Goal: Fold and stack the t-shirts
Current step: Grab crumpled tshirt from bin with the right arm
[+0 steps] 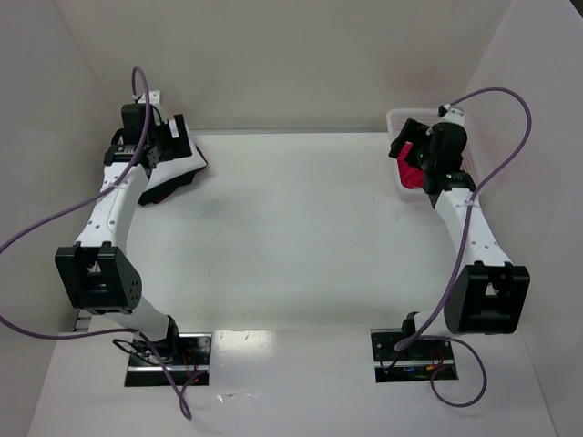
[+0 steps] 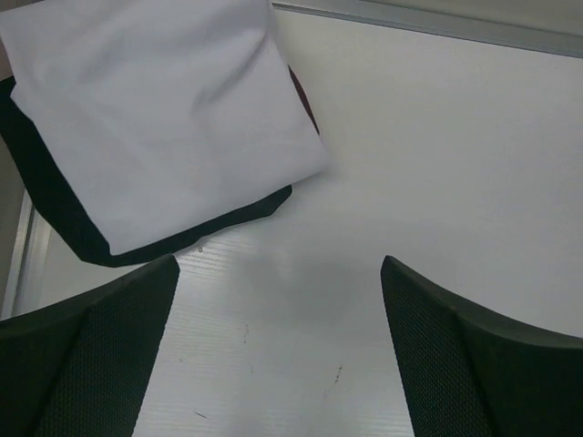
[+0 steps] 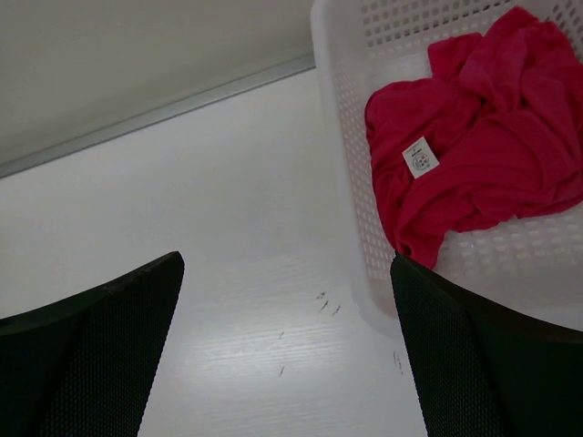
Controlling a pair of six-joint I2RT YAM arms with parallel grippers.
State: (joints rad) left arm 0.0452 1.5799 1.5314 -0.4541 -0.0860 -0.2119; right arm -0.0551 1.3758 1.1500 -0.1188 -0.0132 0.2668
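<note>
Crimson t-shirt [image 3: 492, 137] in basket [image 3: 342, 164], ahead-right of right end effector [image 3: 285, 261]

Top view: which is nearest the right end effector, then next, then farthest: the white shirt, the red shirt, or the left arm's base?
1. Red shirt, in the basket at right, beside the right end effector.
2. White shirt, far-left corner, on the black shirt.
3. Left arm's base, near-left edge.

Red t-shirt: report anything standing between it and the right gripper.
The white mesh basket does, with its side wall. The red t-shirt lies crumpled inside it, while the open right gripper is over the table beside the basket. Nothing covers the shirt from above.
</note>
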